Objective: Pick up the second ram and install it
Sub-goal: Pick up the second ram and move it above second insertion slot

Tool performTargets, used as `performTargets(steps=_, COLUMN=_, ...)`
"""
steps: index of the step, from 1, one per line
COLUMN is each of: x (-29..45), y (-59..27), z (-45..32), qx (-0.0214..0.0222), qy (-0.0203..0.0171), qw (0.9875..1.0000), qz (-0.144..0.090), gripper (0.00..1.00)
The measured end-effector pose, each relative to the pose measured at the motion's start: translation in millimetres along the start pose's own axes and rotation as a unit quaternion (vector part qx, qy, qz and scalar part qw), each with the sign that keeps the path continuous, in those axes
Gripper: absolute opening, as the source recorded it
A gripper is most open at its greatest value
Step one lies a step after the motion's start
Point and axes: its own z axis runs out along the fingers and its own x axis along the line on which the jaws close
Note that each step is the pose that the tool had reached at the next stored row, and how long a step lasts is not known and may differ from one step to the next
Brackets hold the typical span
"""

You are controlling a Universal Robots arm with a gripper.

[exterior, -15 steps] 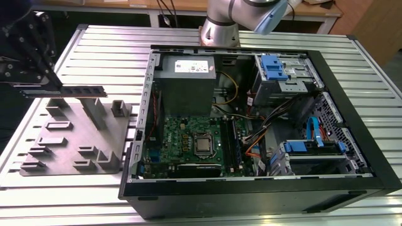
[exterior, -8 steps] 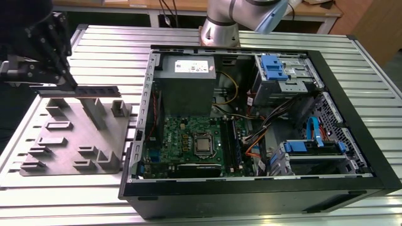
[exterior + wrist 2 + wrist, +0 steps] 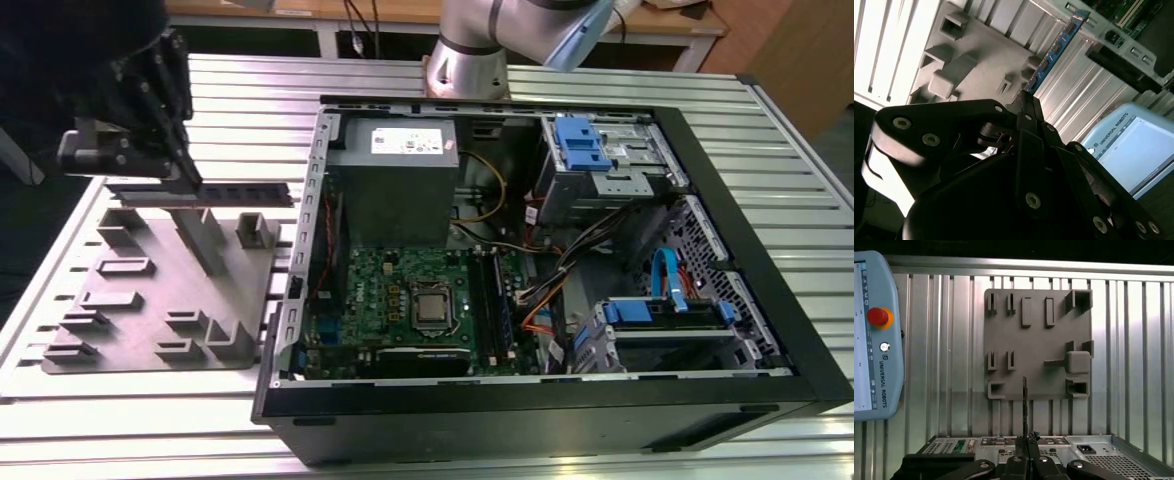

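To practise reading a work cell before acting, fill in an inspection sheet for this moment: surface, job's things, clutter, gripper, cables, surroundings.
Surface: slatted metal table carrying a grey tray and an open computer case.
Job's things: the second ram hangs level above the tray, clear of its blocks and outside the case.
Clutter: a teach pendant lies beside the tray.
Gripper: the gripper is shut on the middle of the second ram.
Cables: coloured wires run inside the case.
Surroundings: the arm's base stands at the table's far edge, behind the case.
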Motion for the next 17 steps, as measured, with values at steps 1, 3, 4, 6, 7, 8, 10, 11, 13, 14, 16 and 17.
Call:
performTargets(steps=1, x=0.0, y=-3.5, z=-0.1, qx=0.0, qy=0.0, qw=1.0, qz=0.0, gripper=0.08)
performTargets(steps=3, x=0.0, y=-10.6, z=-0.2, qx=0.0, qy=0.0, qw=1.0, qz=0.0, gripper=0.08)
performTargets(steps=4, x=-0.1, y=-14.0, z=-0.3, qx=0.0, qy=0.0, qw=1.0, qz=0.0, gripper=0.08)
performTargets(steps=6, x=-0.1, y=-21.1, z=-0.4, qx=0.0, qy=0.0, qw=1.0, qz=0.0, gripper=0.08)
performTargets(steps=7, x=-0.2, y=-25.1, z=-0.4, qx=0.0, qy=0.0, qw=1.0, qz=0.0, gripper=0.08)
performTargets(steps=8, x=-0.2, y=-29.1, z=-0.5, qx=0.0, qy=0.0, qw=1.0, qz=0.0, gripper=0.08)
performTargets(steps=10, x=-0.3, y=-36.2, z=-0.7, qx=0.0, qy=0.0, qw=1.0, qz=0.0, gripper=0.08)
performTargets(steps=11, x=-0.3, y=-39.6, z=-0.8, qx=0.0, qy=0.0, qw=1.0, qz=0.0, gripper=0.08)
performTargets(steps=13, x=-0.4, y=-47.2, z=-0.9, qx=0.0, qy=0.0, qw=1.0, qz=0.0, gripper=0.08)
performTargets(steps=14, x=-0.4, y=-51.2, z=-1.0, qx=0.0, qy=0.0, qw=1.0, qz=0.0, gripper=0.08)
performTargets(steps=16, x=-0.5, y=-58.9, z=-1.1, qx=0.0, qy=0.0, qw=1.0, qz=0.0, gripper=0.08)
performTargets(steps=17, x=-0.5, y=-62.5, z=-1.2, qx=0.0, qy=0.0, qw=1.0, qz=0.0, gripper=0.08)
